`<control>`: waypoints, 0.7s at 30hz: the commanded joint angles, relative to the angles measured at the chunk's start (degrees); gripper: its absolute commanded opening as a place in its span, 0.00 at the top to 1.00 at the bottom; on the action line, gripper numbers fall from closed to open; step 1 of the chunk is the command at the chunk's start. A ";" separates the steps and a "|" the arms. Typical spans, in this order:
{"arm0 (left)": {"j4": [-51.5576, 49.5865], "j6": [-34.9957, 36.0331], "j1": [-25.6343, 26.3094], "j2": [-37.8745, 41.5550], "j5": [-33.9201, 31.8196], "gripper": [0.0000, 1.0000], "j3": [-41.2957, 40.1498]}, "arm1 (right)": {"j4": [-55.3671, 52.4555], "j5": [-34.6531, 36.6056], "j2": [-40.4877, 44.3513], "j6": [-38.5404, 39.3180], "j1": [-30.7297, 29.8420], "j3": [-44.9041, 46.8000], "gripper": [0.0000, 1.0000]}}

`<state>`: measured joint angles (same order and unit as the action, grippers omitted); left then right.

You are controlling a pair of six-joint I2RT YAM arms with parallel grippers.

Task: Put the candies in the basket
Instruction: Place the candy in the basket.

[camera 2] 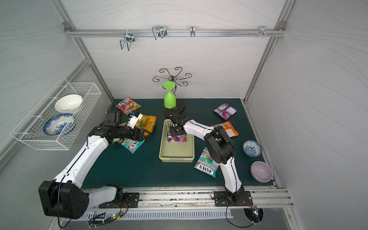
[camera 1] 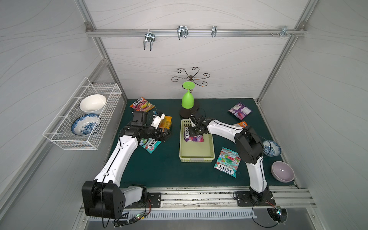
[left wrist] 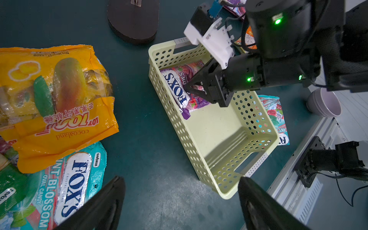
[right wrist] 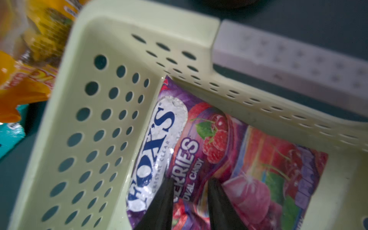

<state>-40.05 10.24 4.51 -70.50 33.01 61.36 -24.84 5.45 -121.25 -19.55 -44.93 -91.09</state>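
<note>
Midway across the dark teal desk point(camera 1: 159, 169) sits the basket point(camera 1: 197, 159): pale yellow-green plastic, rectangular, with walls punched full of round holes and a handle slot at each short end. One bag lies inside it, at its 12 o'clock end. This is the berry bag point(right wrist: 229, 159), glossy crinkled purple film reading "FOX'S CRYSTAL CLEAR" and "BERRIES OVAL CANDY". My right pincer point(right wrist: 191, 179) stands on it with jaws a little apart; whether they nip a fold I cannot tell. My left pincer point(left wrist: 180, 179) hangs at the basket's 9 o'clock, jaws wide apart and holding nothing.

Seven more bags lie on the desk, all shiny film.
- **From 8 to 11 o'clock, four:**
  - a pink-and-yellow fruit bag point(camera 1: 141, 104) marked "FOX'S";
  - a yellow-orange mango bag point(left wrist: 59, 103) printed "cocoaland" and "LOT 100";
  - a teal mint bag point(left wrist: 65, 185) reading "FOX'S MINT BLOSSOM OVAL CANDY" and "savoria";
  - a green bag point(left wrist: 10, 185), half hidden.
- **From 1 to 4 o'clock, three:**
  - a purple bag point(camera 1: 240, 110);
  - an orange bag point(camera 1: 242, 124), partly under my right arm;
  - a second mint bag point(camera 1: 227, 162), also "FOX'S".
</note>
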 commanded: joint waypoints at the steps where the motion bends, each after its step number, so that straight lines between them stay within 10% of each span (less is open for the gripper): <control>1: 1.70 -0.22 0.06 1.22 0.97 0.07 2.00 | -1.56 1.12 -2.14 1.80 -2.03 1.28 0.68; 21: 1.31 -0.22 0.17 0.69 1.53 0.07 2.06 | -8.71 0.84 7.58 4.76 -1.48 0.65 0.59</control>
<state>-40.05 10.22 4.51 -70.22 33.47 61.36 -29.52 7.27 -117.95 -15.40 -46.39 -90.76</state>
